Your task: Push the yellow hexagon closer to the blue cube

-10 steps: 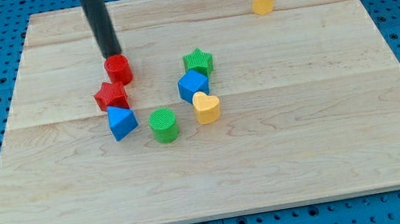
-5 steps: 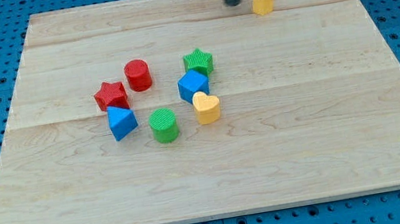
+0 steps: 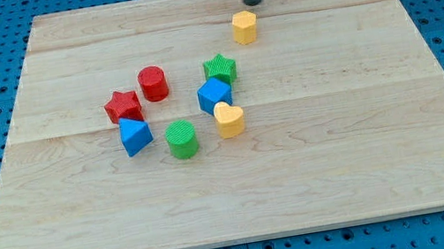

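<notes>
The yellow hexagon (image 3: 245, 27) lies on the wooden board (image 3: 367, 137) toward the view's top, right of centre. The blue cube (image 3: 214, 95) sits below and to the left of it, with a green star (image 3: 220, 69) between them and touching the cube. My tip (image 3: 254, 2) stands just above and slightly right of the yellow hexagon, a small gap away.
A yellow heart (image 3: 229, 119) touches the blue cube's lower right. A green cylinder (image 3: 181, 139), a blue block (image 3: 135, 136), a red star (image 3: 123, 107) and a red cylinder (image 3: 153, 83) lie to the cube's left.
The yellow hexagon has moved left and down, from the top right toward the green star. My tip came from the red cylinder across to the top; the red cylinder shifted slightly right.
</notes>
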You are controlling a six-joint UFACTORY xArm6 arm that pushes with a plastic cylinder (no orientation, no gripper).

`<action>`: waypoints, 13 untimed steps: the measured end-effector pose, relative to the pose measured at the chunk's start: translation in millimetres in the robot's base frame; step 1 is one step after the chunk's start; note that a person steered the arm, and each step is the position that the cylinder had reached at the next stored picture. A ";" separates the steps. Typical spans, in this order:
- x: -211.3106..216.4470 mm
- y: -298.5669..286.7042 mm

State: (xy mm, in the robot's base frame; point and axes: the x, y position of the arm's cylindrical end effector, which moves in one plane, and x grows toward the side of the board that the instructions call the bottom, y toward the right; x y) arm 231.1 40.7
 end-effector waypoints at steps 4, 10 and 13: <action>27.5 26.2; 137.6 3.1; 106.0 65.1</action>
State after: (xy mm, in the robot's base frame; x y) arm 337.2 105.9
